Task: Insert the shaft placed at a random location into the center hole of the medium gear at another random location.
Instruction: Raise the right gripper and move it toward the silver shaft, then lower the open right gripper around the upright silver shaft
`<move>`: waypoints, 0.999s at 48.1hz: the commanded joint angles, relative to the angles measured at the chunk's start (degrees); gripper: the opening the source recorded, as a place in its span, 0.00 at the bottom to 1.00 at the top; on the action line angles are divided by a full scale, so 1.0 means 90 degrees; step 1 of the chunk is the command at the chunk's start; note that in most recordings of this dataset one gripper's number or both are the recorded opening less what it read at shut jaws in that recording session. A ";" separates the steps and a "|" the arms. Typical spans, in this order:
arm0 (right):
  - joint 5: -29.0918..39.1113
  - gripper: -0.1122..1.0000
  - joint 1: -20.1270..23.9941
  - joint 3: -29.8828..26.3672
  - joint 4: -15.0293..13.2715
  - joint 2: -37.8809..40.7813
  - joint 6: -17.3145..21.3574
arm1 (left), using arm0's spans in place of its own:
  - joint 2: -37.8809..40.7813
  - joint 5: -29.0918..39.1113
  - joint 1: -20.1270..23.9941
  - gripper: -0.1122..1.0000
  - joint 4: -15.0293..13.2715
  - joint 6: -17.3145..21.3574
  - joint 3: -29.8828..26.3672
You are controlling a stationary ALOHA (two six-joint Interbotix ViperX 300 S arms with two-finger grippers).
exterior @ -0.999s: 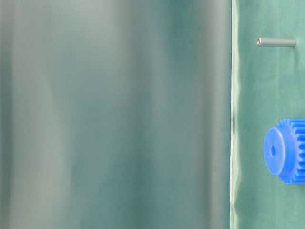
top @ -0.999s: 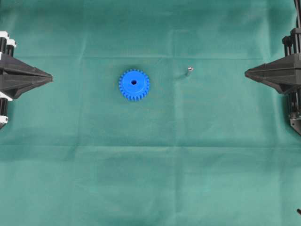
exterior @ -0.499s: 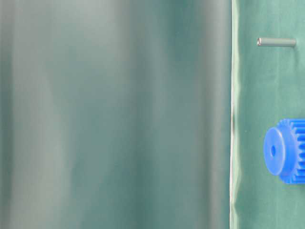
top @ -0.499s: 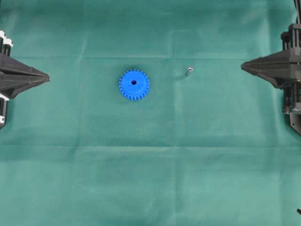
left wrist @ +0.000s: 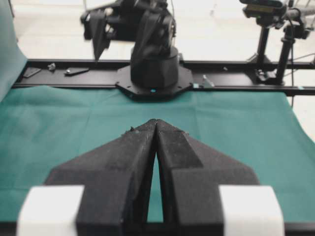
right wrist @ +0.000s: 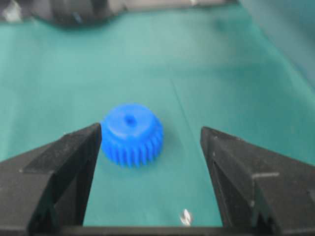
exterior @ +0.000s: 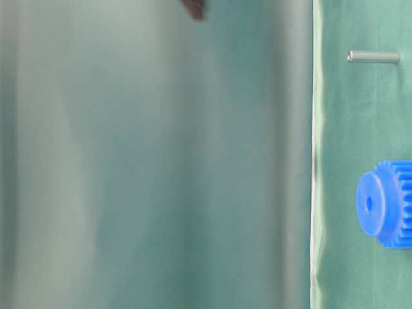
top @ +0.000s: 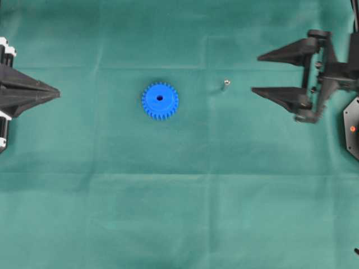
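Note:
The blue medium gear (top: 160, 101) lies flat on the green cloth, its dark center hole (top: 160, 98) facing up. The silvery shaft (top: 225, 84) stands upright on the cloth to its right, apart from it. My right gripper (top: 256, 74) is open and empty, its fingertips a short way right of the shaft. In the right wrist view the gear (right wrist: 132, 133) shows between the spread fingers and the shaft (right wrist: 185, 217) at the bottom edge. My left gripper (top: 58, 92) is shut and empty at the far left edge. The table-level view shows the gear (exterior: 386, 203) and the shaft (exterior: 373, 56).
The green cloth (top: 179, 196) covers the whole table. The right arm's base (left wrist: 153, 69) and a black rail stand behind the cloth's far edge in the left wrist view.
My right gripper has opened wide and moved left toward the shaft. My left gripper, the gear and the shaft have not moved.

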 commanded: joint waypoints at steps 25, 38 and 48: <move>-0.1904 0.82 -0.0410 -0.0156 0.0244 0.2861 -0.0078 | 0.0010 -0.0010 0.0000 0.10 0.0020 -0.0029 -0.0176; -0.2412 0.82 -0.0420 -0.0176 0.0381 0.3525 -0.0078 | 0.0020 -0.0010 0.0000 0.10 0.0020 -0.0039 -0.0176; -0.2422 0.79 -0.0420 -0.0332 0.0391 0.3877 -0.0078 | 0.0029 -0.0010 -0.0010 0.10 0.0020 -0.0059 -0.0176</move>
